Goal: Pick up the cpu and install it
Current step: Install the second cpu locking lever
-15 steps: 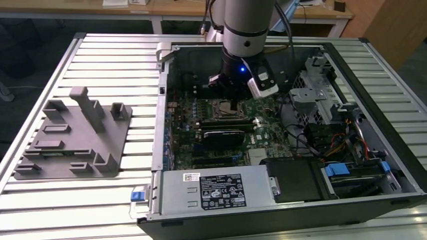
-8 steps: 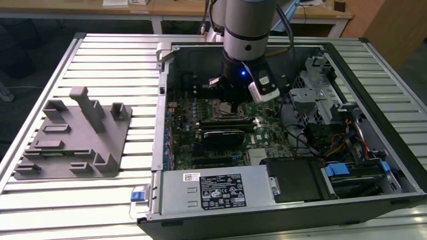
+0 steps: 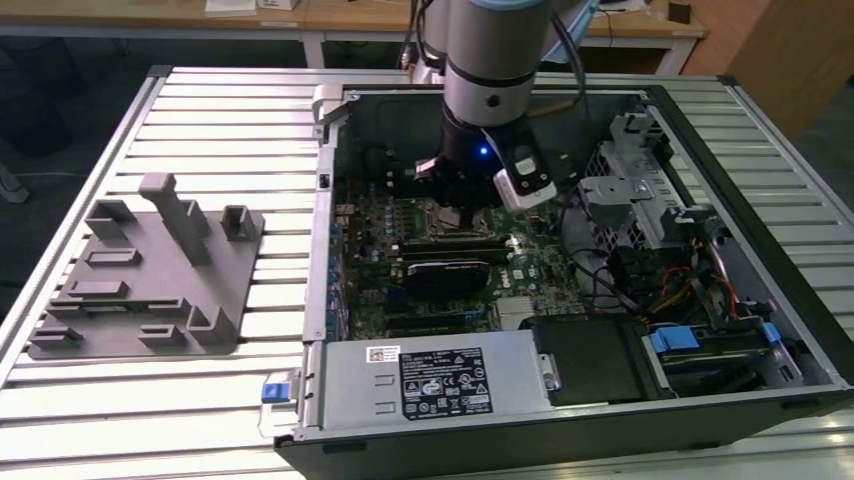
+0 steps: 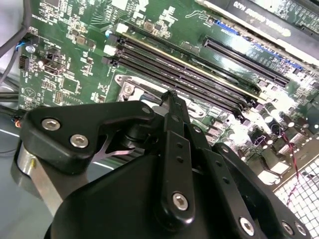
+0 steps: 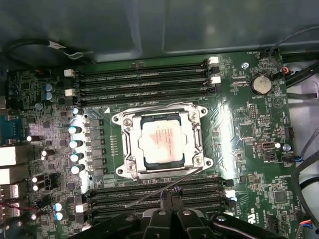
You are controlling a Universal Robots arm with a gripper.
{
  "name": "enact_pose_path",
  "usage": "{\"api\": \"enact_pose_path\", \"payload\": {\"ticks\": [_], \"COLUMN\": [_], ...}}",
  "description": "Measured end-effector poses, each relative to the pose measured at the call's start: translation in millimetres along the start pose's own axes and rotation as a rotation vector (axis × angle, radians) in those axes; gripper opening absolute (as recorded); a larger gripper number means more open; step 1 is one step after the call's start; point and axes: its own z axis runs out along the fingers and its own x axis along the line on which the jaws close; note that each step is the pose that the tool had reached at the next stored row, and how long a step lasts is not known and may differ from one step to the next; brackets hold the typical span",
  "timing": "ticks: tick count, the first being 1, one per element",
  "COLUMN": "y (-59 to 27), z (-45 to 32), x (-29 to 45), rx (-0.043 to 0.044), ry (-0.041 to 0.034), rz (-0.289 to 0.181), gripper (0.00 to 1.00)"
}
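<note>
The open black desktop computer case (image 3: 561,300) lies on its side on the slatted metal table (image 3: 200,120), with 1 grey plastic fixture tray (image 3: 147,275) well apart toward the exterior view's left. Inside, 1 green motherboard (image 5: 249,129) carries 2 banks of black memory slots (image 5: 144,79) flanking the metal socket frame (image 5: 160,142). The cpu (image 5: 162,142), 1 small flat square chip with a shiny silver top, sits inside that frame, apparently already seated. The arm's black gripper (image 5: 172,196) hangs just above the board, beside the socket, holding nothing I can see; its fingers are shut.
</note>
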Motion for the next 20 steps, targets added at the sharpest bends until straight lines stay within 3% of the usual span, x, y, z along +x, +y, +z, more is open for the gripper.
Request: {"api": "enact_pose_path", "payload": {"ticks": [20], "y": [-2.9], "z": [7.4], "x": [18.8], "rx": [-0.0014], "ry": [0.0002], "rz": [0.0], "gripper": [0.11]}}
